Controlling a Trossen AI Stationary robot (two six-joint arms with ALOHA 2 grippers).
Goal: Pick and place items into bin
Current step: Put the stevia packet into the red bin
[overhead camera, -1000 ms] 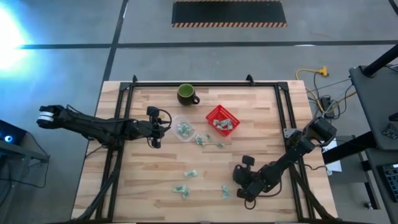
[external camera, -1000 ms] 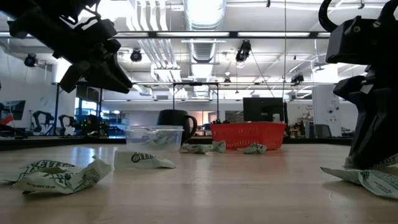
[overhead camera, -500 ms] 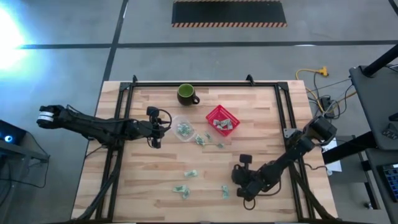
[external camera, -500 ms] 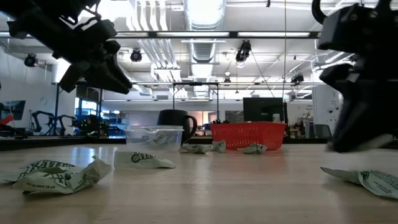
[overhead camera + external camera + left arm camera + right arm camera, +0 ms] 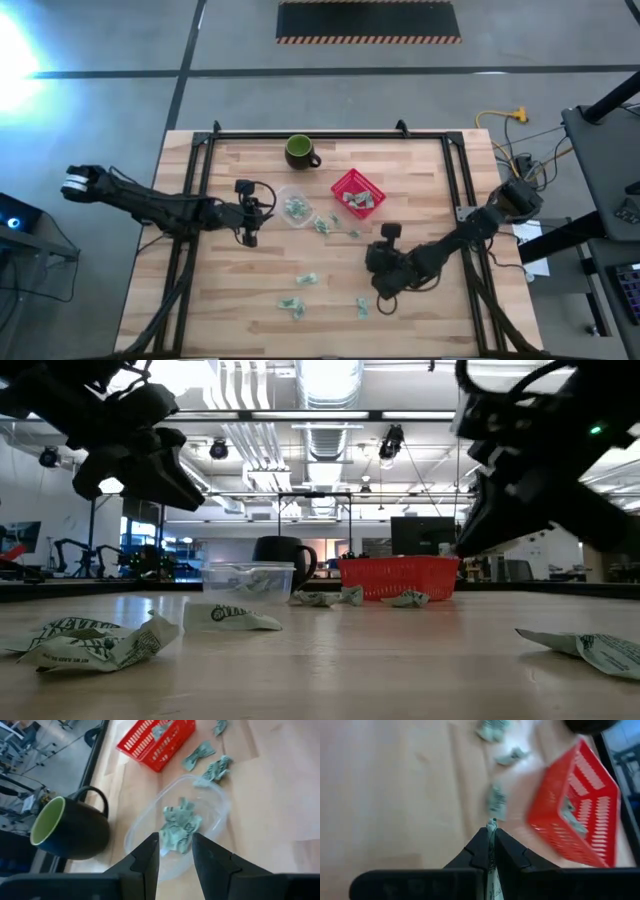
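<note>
Above the table (image 5: 420, 190) near the red basket (image 5: 357, 193), we see the right gripper (image 5: 491, 851) pinching one thin, limp wrapper (image 5: 492, 825) by its edge; others lie scattered, featherlight and crushable.

Around my wooden table (image 5: 420, 215) lies grey concrete floor (image 5: 120, 60), with a hazard-striped dark mat (image 5: 368, 21) at top centre, bright glare upper left. Beyond, ceiling ducts (image 5: 330, 400) and monitors (image 5: 425, 538).

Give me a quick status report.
Right gripper shut on a wrapper, lifted, facing the red basket. Left gripper part open beside the clear tub. Path clear.
</note>
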